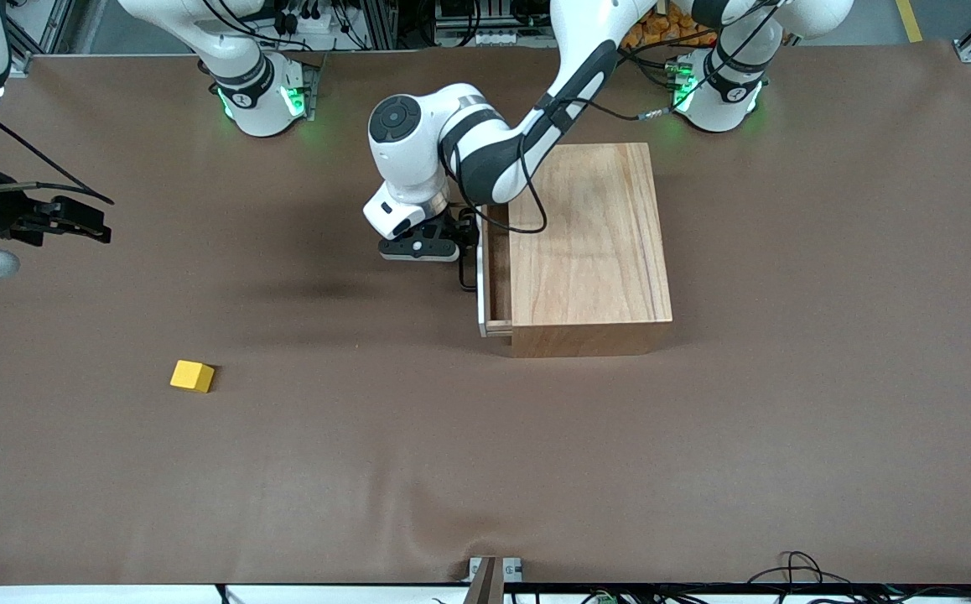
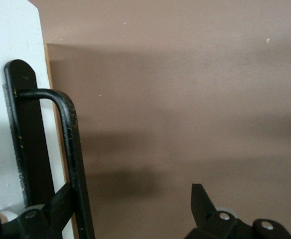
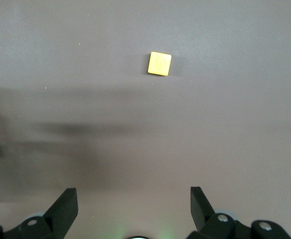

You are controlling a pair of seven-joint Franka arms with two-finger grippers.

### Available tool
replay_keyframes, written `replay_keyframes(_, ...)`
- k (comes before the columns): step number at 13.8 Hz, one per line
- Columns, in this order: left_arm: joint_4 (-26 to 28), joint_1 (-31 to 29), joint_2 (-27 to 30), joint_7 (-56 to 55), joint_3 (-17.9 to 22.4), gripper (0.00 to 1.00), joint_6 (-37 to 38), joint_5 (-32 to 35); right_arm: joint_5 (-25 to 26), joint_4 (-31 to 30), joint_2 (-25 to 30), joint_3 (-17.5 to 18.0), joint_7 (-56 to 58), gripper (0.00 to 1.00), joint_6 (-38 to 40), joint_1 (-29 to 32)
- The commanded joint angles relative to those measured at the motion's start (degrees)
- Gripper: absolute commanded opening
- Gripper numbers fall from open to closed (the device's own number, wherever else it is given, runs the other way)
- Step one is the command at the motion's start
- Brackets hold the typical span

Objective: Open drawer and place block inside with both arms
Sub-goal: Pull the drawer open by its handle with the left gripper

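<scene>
The drawer (image 1: 498,270) stands pulled a little way out of the wooden box (image 1: 590,243), its white-edged front panel (image 2: 11,45) facing the right arm's end of the table. My left gripper (image 1: 462,252) (image 2: 133,189) is open at the black wire handle (image 2: 71,149). One finger (image 2: 61,201) sits tucked between handle and panel, the other finger (image 2: 200,199) stands clear over bare table. The yellow block (image 1: 192,376) (image 3: 160,63) lies on the table, nearer the front camera. My right gripper (image 1: 87,220) (image 3: 133,191) hangs open and holds nothing, up over the right arm's end, apart from the block.
The brown table cover (image 1: 485,470) stretches bare between block and box. The arms' green-lit bases (image 1: 263,96) (image 1: 716,92) stand along the table edge farthest from the front camera. Cables (image 1: 796,570) lie at the nearest edge.
</scene>
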State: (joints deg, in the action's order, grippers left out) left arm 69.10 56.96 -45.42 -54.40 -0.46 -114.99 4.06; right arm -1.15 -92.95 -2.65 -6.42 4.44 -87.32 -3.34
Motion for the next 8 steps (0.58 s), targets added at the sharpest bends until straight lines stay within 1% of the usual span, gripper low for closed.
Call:
replay_keyframes(1, -2.5, 0.3, -1.7, 0.5, -0.2, 1.00, -3.4, -1.7, -0.3, -0.5, 0.2, 0.2, 0.5, 1.00, -0.8, 0.8)
replay_keyframes(3, -3.6, 0.3, -2.9, 0.5, -0.9, 1.00, -4.6, -1.7, -0.3, -1.1, 0.1, 0.2, 0.5, 1.00, -2.4, 1.1)
replay_keyframes(5, -3.6, 0.3, -3.6, 0.5, -1.0, 1.00, -6.6, -1.7, -0.3, -1.4, -0.2, 0.2, 0.5, 1.00, -3.8, 1.1)
replay_keyframes(7, -3.6, 0.3, -3.6, 0.5, -1.4, 1.00, -7.3, -1.7, -0.3, -1.4, -1.1, 0.2, 0.6, 1.00, -5.0, 1.1)
replay_keyframes(8, -3.7, 0.3, -4.0, 0.5, -2.2, 1.00, -8.4, -1.8, -0.3, -1.4, -1.9, 0.2, 0.5, 1.00, -5.0, 1.4)
